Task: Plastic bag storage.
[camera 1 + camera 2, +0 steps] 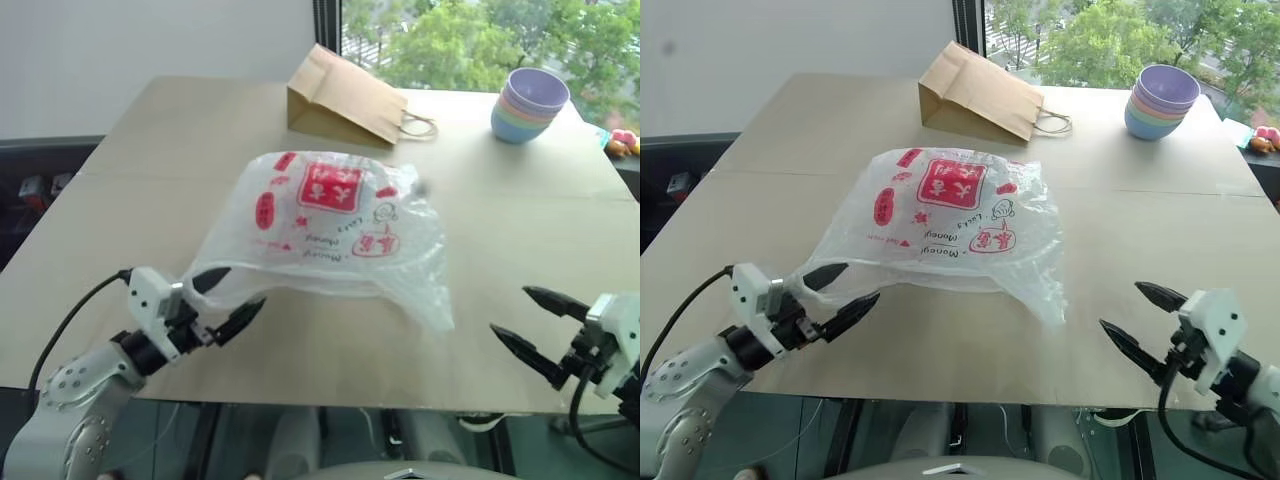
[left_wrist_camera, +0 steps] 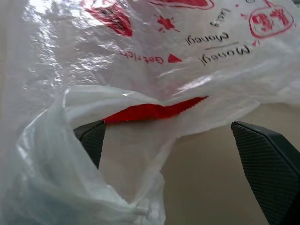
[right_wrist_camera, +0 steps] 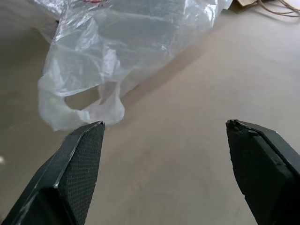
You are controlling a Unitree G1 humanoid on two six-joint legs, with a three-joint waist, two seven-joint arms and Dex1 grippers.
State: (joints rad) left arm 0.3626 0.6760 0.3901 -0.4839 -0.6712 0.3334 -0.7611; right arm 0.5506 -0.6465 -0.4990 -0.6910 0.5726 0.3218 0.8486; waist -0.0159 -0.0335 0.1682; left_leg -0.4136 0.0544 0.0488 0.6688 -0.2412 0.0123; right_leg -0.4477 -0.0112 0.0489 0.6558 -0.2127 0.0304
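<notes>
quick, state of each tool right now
Left tool: open, holding nothing; a fold of the plastic bag drapes over one finger.
Right tool: open, empty, apart from the bag.

The plastic bag (image 1: pixel 325 225) lies puffed and crinkled in the middle of the surface (image 1: pixel 520 220), translucent white with red printed logo and text facing up, its thin handle ends trailing toward the near edge.

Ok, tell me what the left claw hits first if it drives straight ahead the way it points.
Most likely the plastic bag: the open left claw points at its near edge, with a loose fold lying by one finger. Depth is unclear.
</notes>
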